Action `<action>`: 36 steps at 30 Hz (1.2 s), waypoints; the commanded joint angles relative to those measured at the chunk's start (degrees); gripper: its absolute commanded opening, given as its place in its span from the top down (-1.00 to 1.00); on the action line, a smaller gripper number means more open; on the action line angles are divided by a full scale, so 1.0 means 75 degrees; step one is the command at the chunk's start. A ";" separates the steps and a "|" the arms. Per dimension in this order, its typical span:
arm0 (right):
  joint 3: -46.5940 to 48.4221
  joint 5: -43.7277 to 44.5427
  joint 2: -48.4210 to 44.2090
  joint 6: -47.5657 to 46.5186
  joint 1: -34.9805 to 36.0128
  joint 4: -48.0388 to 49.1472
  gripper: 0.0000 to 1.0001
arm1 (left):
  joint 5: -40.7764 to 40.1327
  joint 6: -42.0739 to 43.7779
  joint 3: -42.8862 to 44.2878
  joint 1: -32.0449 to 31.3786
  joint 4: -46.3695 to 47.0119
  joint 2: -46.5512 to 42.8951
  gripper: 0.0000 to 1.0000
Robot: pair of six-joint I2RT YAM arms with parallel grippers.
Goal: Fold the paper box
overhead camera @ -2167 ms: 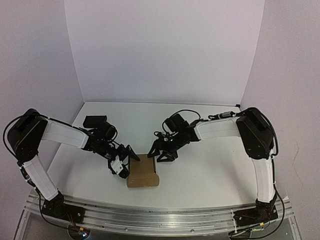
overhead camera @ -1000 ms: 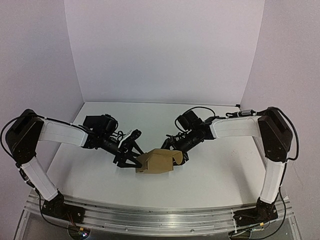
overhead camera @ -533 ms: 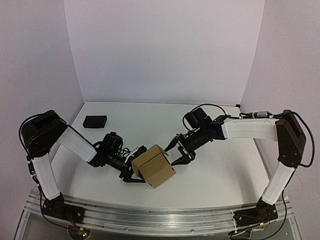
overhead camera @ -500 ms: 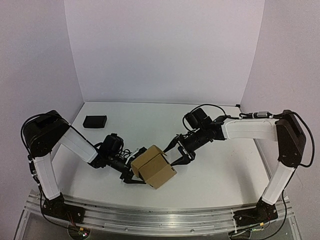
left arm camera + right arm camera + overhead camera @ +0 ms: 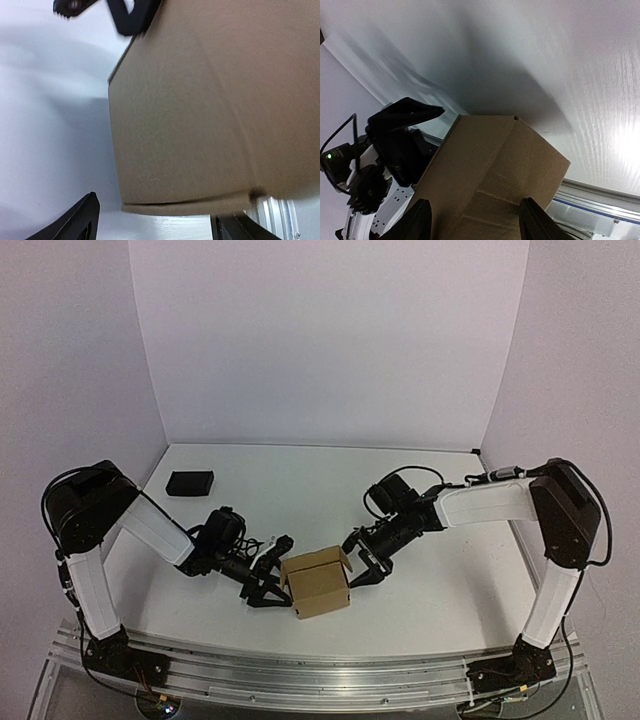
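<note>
The paper box (image 5: 320, 583) sits hemmed between both grippers; bare table (image 5: 300, 480) lies beyond, probably open except the black block (image 5: 190, 482) far left.

paper box (image 5: 200, 105) overflows left wrist frame top and right, image soft; right wrist cuts box bottom edge; overhead, box hides left gripper (image 5: 272, 578) tips, contact can't be told

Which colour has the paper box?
Plain brown; the paper box shows best in the top external view.
</note>
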 commanded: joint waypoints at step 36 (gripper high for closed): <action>0.0682 0.0846 -0.0101 -0.2358 -0.0336 -0.1443 -0.31 | -0.0225 0.2897 0.0555 0.0341 -0.2397 -0.1164 -0.85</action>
